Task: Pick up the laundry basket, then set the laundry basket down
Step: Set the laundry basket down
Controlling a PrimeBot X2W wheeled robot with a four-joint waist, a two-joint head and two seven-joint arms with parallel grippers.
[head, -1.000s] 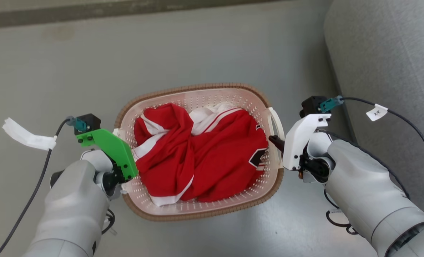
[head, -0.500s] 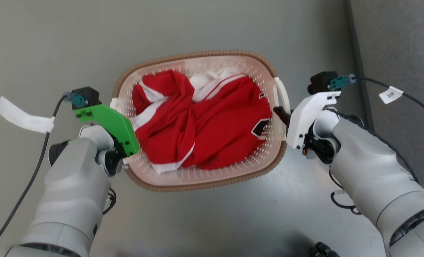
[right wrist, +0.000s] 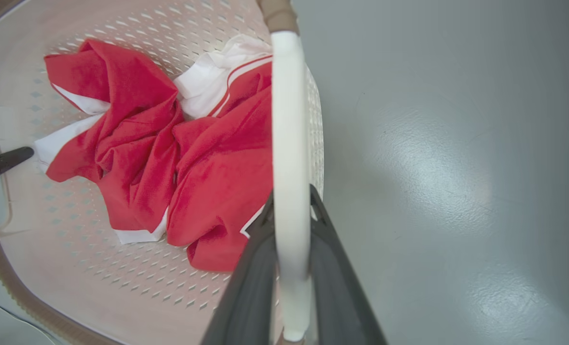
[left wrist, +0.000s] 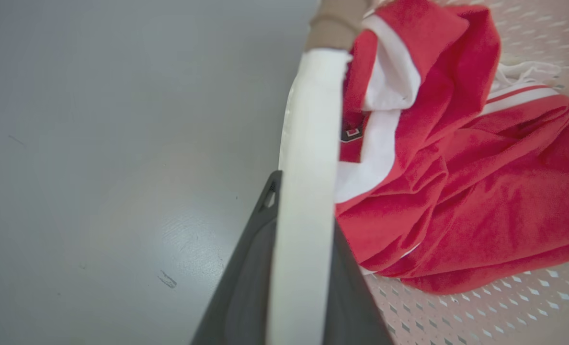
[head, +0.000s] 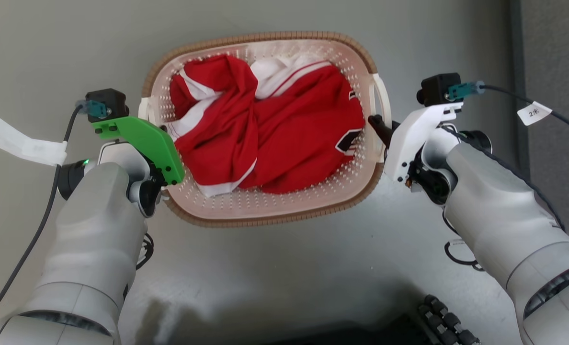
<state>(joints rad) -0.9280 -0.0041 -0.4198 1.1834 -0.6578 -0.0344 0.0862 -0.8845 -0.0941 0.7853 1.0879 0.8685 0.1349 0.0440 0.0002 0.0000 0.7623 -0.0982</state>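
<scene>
You have the basket (head: pixel 265 218) in the upper middle of the head view, with grey floor (head: pixel 284 278) all round it. Inside it lies a crumpled red garment (head: pixel 275 134) with white stripes and a black-and-white patch (head: pixel 349 141) too folded for you to read. Your left gripper (left wrist: pixel 303 230) has its fingers clamped on the white left handle (left wrist: pixel 311 120), one finger on either side of the bar. Your right gripper (right wrist: pixel 291 225) has its fingers clamped the same way on the right handle (right wrist: pixel 289 120). At the upper right of the head view, a white tag (head: pixel 533 113) on the right cable (head: pixel 505 93) reads "2" followed by a mark too small to make out. A strip of white tape (head: pixel 21 141) wraps the left cable (head: pixel 50 201) at the left edge.
</scene>
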